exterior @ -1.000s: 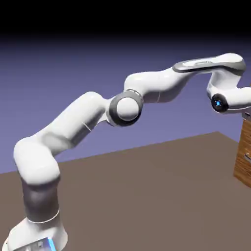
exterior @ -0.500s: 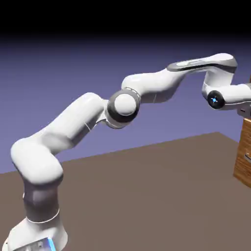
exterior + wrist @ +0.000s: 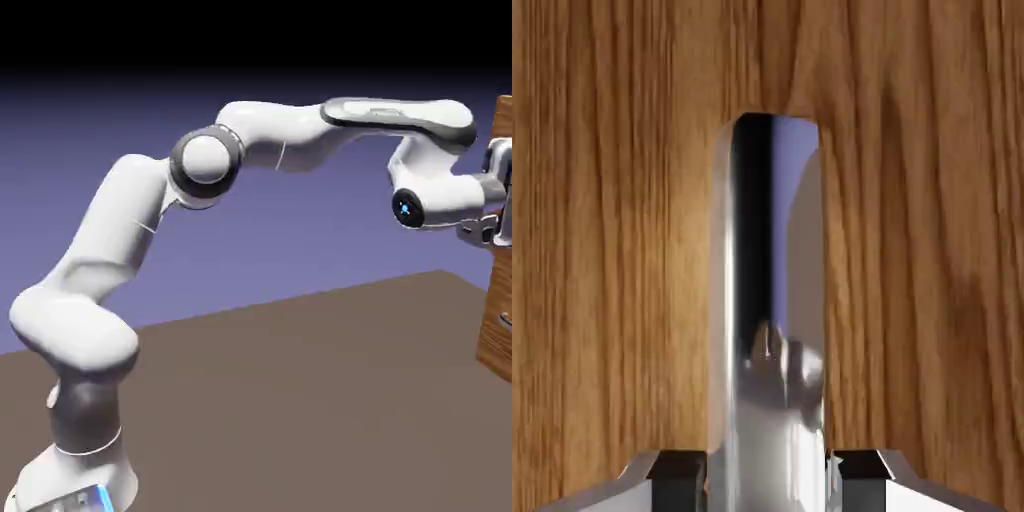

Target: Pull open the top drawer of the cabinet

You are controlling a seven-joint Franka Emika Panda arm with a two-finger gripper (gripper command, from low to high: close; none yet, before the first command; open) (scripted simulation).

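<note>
Arm point(image 3: 270, 135) shifted exterior view's left | elbow point(image 3: 205, 160) raised | claw point(image 3: 770, 482) grasping metal handle point(image 3: 774, 290)

Exterior view, you've got the arm's base point(image 3: 75, 485) at 7 o'clock on the table point(image 3: 280, 400), cabinet point(image 3: 495, 335) at 3, lower handle point(image 3: 506, 321) on its front. Hand view: your upright bar handle point(image 3: 767, 300) runs from well above centre to 6 on the panel point(image 3: 612, 250), between the gripper's point(image 3: 768, 482) fingertips.
</note>
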